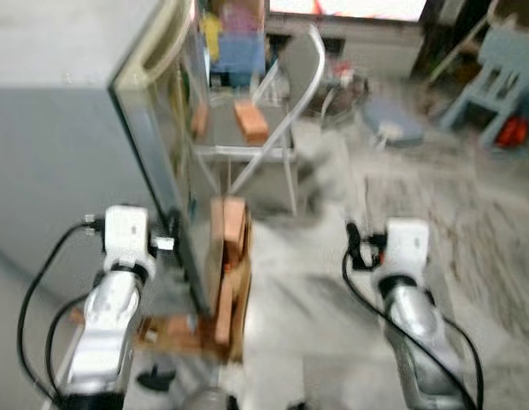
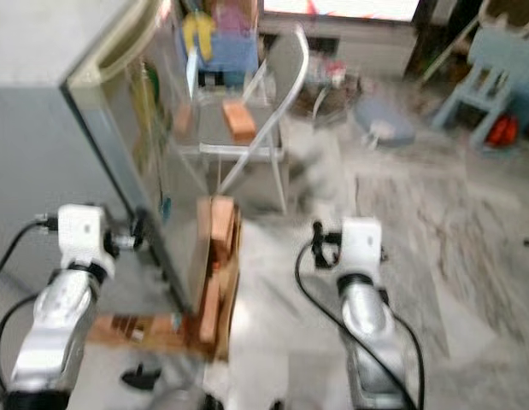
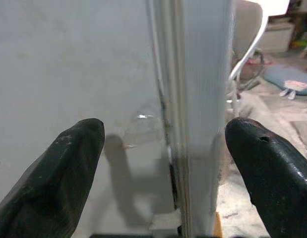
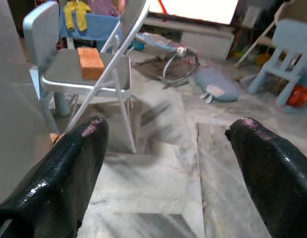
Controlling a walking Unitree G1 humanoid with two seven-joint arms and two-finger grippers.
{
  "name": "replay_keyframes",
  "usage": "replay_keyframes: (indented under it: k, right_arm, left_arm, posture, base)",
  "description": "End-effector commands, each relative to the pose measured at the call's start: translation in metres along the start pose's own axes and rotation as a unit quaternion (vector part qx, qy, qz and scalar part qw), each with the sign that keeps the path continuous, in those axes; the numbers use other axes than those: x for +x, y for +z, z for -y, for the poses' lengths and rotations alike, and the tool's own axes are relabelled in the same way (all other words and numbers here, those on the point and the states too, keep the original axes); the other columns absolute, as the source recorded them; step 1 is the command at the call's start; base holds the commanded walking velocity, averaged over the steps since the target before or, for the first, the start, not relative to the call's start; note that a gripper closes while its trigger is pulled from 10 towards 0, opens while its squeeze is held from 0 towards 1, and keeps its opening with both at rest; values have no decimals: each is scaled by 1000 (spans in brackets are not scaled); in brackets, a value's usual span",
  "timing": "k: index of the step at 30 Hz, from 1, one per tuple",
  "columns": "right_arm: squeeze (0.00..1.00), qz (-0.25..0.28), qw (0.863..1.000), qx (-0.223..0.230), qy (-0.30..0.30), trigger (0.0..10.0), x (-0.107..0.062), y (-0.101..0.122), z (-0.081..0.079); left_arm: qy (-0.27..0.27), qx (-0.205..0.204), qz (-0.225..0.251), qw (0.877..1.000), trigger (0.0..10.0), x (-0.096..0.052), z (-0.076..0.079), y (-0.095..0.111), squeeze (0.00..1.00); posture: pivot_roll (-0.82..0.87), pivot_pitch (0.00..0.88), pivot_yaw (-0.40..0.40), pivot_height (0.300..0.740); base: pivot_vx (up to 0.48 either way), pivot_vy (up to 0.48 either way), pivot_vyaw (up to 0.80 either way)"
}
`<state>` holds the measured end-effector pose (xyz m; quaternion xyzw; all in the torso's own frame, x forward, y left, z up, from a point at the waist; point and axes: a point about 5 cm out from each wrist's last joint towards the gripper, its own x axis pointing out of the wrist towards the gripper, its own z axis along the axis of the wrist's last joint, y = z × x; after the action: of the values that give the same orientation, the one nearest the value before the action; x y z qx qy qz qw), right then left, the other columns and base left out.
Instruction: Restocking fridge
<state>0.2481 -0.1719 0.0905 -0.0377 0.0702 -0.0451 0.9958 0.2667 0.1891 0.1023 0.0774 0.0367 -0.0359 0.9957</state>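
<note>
From the left eye view, the fridge (image 1: 102, 128) stands shut just ahead of the left arm, its door edge beside the wrist. Ahead and to the right of that arm stands a folding chair (image 1: 273, 128) with an orange block (image 1: 251, 120) on its seat, likely set there as stock within reach. Orange bricks lie on flat cardboard at the foot of the fridge's corner, between the two arms.

The right eye view shows the same layout, with the right arm over bare marble floor (image 2: 435, 248), well apart from the fridge.

In the left wrist view, the left gripper (image 3: 165, 163) is spread wide, its fingers straddling the door seam, seemingly lined up to pull the door open.

In the right wrist view, the right gripper (image 4: 165, 163) is also spread and empty, aimed past the chair with the block ahead of it.
</note>
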Motion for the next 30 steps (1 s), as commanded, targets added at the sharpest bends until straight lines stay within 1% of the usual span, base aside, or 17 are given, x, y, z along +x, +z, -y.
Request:
replay_keyframes:
  k: [1, 5, 6, 8, 10, 11, 13, 16, 17, 19, 21, 22, 23, 24, 25, 26, 30]
  right_arm:
    - [0, 16, 1000, 0, -6, 10000, 1, 7, 2]
    - [0, 9, 1000, 1, -11, 10000, 1, 5, 5]
    - [0, 5, 1000, 3, -15, 10000, 0, 4, 5]
    - [0, 4, 1000, 3, -15, 10000, 0, 4, 6]
    - [0, 4, 1000, 3, -15, 10000, 0, 4, 6]
    - [0, 1, 1000, 5, -14, 10000, -1, 3, 5]
    - [0, -4, 1000, 5, -10, 10000, -3, 2, 5]
    - [0, -6, 1000, 4, -9, 10000, -5, 1, 6]
    - [0, -8, 1000, 4, -8, 10000, -6, 0, 6]
    - [0, -8, 1000, 5, -8, 10000, -6, 1, 6]
    - [0, -9, 1000, 5, -8, 10000, -6, 1, 6]
    - [0, -9, 1000, 6, -8, 10000, -6, 1, 6]
    - [0, -9, 1000, 6, -8, 10000, -6, 1, 6]
    - [0, -10, 1000, 8, -10, 10000, -6, 1, 6]
    - [0, -10, 1000, 9, -11, 10000, -6, 1, 6]
    - [0, -12, 1000, 9, -14, 10000, -8, 0, 7]
    - [0, -22, 1000, 6, -21, 10000, -17, -3, 11]
  left_arm:
    - [-42, -8, -1, 999, 10000, 4, 3, 1, 0]
    - [-71, -17, 7, 997, 10000, 6, 3, 5, 0]
    - [-93, -33, 7, 995, 10000, 7, 5, 6, 0]
    - [-106, -34, 6, 994, 10000, 8, 7, 7, 0]
    - [-108, -30, 7, 994, 10000, 8, 8, 8, 0]
    - [-117, -31, 7, 993, 10000, 9, 12, 8, 0]
    - [-115, -26, 8, 993, 10000, 12, 16, 7, 0]
    - [-119, -25, 5, 993, 10000, 16, 16, 6, 0]
    - [-123, -24, 3, 992, 10000, 22, 17, 6, 0]
    - [-124, -25, 2, 992, 10000, 23, 17, 6, 0]
    - [-110, -8, -1, 994, 10000, 28, 14, 6, 0]
    - [-93, -5, -3, 996, 10000, 32, 11, 6, 0]
    - [-93, -5, -3, 996, 10000, 32, 11, 6, 0]
    - [-75, -15, -4, 997, 10000, 39, 6, 8, 0]
    - [-72, -17, -3, 997, 10000, 41, 5, 10, 0]
    - [-47, -6, 2, 999, 10000, 45, -2, 13, 0]
    - [-26, -19, -1, 999, 10000, 50, -10, 15, 0]
  posture:
    - [110, 0, -32, 740]
    - [107, 0, -33, 740]
    - [103, 0, -31, 740]
    - [103, 0, -31, 740]
    - [101, 0, -30, 740]
    - [96, 0, -31, 740]
    - [95, 2, -32, 740]
    - [89, 11, -35, 740]
    - [88, 12, -35, 740]
    - [87, 19, -35, 740]
    - [85, 21, -33, 740]
    - [85, 21, -33, 740]
    - [85, 21, -33, 740]
    - [81, 23, -28, 740]
    - [81, 23, -28, 740]
    - [79, 23, -25, 740]
    - [77, 23, -22, 740]
  base:
    - [0, 0, 0]
    - [0, 0, 0]
    - [0, 0, 0]
    - [0, 0, 0]
    - [0, 0, 0]
    - [0, 0, 0]
    - [0, 0, 0]
    - [0, 0, 0]
    - [0, 0, 0]
    - [0, 0, 0]
    - [0, 0, 0]
    - [0, 0, 0]
    - [0, 0, 0]
    - [0, 0, 0]
    - [0, 0, 0]
    - [0, 0, 0]
    - [0, 0, 0]
